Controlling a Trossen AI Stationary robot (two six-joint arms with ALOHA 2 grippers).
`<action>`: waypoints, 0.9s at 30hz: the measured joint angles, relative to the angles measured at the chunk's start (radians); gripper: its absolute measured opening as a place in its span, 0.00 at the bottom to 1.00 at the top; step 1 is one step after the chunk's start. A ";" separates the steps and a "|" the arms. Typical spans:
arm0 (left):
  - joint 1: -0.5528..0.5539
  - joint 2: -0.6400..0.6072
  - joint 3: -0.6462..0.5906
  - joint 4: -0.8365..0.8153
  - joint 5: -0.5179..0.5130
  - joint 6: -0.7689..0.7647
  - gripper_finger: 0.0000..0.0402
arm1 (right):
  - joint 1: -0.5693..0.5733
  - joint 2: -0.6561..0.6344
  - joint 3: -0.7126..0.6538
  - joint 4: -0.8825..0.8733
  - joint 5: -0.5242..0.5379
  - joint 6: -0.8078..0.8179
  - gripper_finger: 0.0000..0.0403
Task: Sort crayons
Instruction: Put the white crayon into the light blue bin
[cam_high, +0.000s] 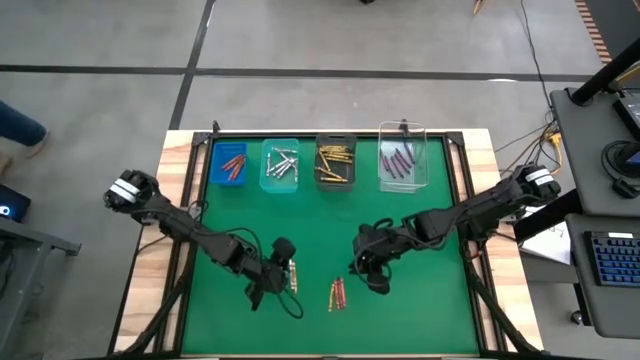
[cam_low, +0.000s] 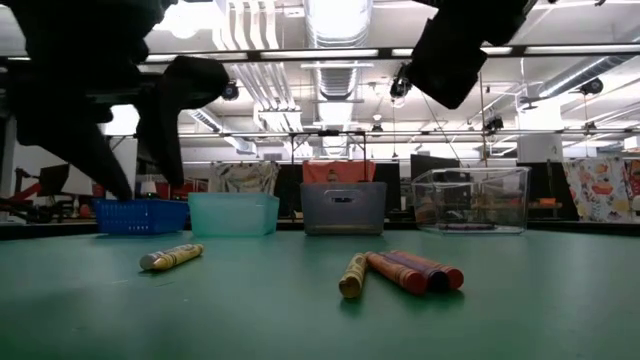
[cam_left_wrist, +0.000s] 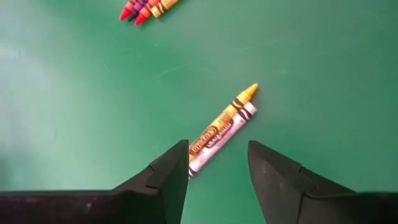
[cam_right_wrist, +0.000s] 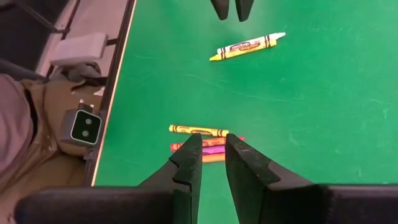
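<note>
High view: your left gripper (cam_high: 283, 262) hovers just beside a crayon pair (cam_high: 292, 275); your right gripper (cam_high: 372, 275) sits near the crayon cluster (cam_high: 337, 293).
Low view: cluster (cam_low: 400, 271) lies apart from the pair (cam_low: 170, 257).
Left wrist view: fingers (cam_left_wrist: 171, 177) spread, empty, the pair (cam_left_wrist: 221, 127) just ahead.
Right wrist view: fingers (cam_right_wrist: 186, 171) narrowly parted, nothing pinched, over the cluster (cam_right_wrist: 202, 142).

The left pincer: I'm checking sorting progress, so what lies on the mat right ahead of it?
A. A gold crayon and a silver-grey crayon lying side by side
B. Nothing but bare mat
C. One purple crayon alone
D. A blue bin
A: the left wrist view shows the open left pincer over a gold crayon touching a silver-grey crayon.
</note>
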 joint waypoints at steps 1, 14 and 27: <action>0.008 0.000 0.000 0.008 0.012 0.008 0.36 | 0.000 0.000 -0.009 0.016 0.000 0.010 0.15; 0.061 0.046 -0.010 0.074 0.154 0.095 0.36 | 0.000 0.000 -0.028 0.049 0.024 0.031 0.15; 0.093 0.090 -0.011 0.101 0.226 0.107 0.36 | 0.000 0.000 -0.028 0.049 0.024 0.036 0.15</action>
